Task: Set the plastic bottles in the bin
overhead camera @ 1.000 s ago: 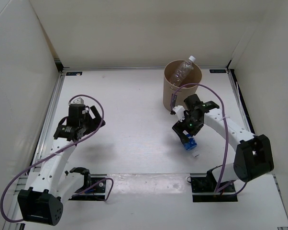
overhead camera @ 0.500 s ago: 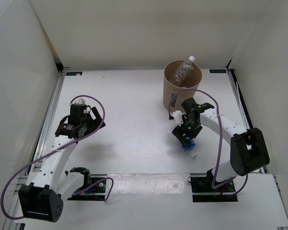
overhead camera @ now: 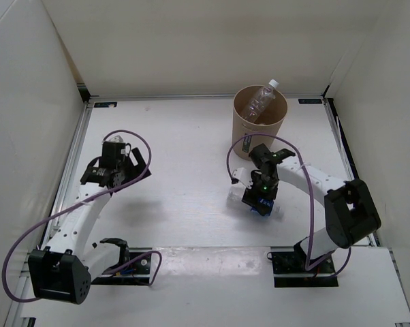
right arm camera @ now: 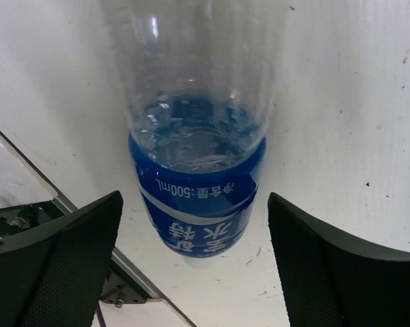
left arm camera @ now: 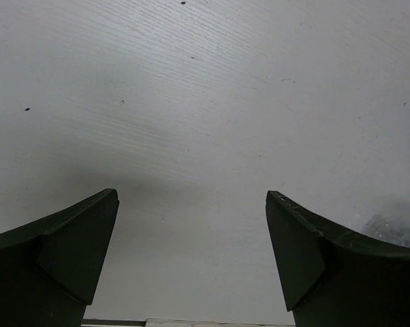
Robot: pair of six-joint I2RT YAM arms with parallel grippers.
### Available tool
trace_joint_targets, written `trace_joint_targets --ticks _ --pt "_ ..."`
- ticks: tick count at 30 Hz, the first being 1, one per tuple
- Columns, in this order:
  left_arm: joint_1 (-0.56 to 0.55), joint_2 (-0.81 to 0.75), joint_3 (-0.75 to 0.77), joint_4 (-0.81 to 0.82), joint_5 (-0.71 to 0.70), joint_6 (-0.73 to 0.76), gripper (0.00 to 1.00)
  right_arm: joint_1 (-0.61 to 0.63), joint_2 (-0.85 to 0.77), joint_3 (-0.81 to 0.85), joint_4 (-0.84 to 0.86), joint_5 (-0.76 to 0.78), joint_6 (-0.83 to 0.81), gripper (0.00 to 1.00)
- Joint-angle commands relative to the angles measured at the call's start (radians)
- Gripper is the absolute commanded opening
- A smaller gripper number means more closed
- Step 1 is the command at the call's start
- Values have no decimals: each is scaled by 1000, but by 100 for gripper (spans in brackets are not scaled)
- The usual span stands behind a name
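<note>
Bottle (right arm camera: pixel 191 170) now lies between fingers (right arm camera: pixel 62 266) of lowered right hand (right arm camera: pixel 193 204).

The bottle with the blue label (right arm camera: pixel 195 136) is clear, glossy plastic, its wrap a shiny blue film with white print. The table (left arm camera: pixel 205 102) under it is matt white, faintly grained and speckled. Beyond it, the bin (overhead camera: pixel 239 126) looks like dull tan cardboard, with a crinkled clear bottle (overhead camera: pixel 261 101) glinting inside it.
</note>
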Motion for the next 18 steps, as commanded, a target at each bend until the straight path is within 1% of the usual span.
trace_joint_targets --ticks 1,7,12,14,17,18 --pt "3 13 43 -8 9 7 100 22 -2 -17 -23 23 -69 90" --pt "6 12 58 -19 13 15 100 38 0 -18 -36 35 -186 90" --pt "5 -3 71 -59 0 27 100 55 0 -21 -48 40 -308 90" --pt "8 -17 72 -74 -5 29 100 62 -6 -23 -48 46 -332 90" --pt "6 -31 75 -98 -11 27 100 70 -8 -32 -43 55 -402 90" --pt "6 -36 77 -112 -14 26 100 70 -5 -35 -40 55 -449 90"
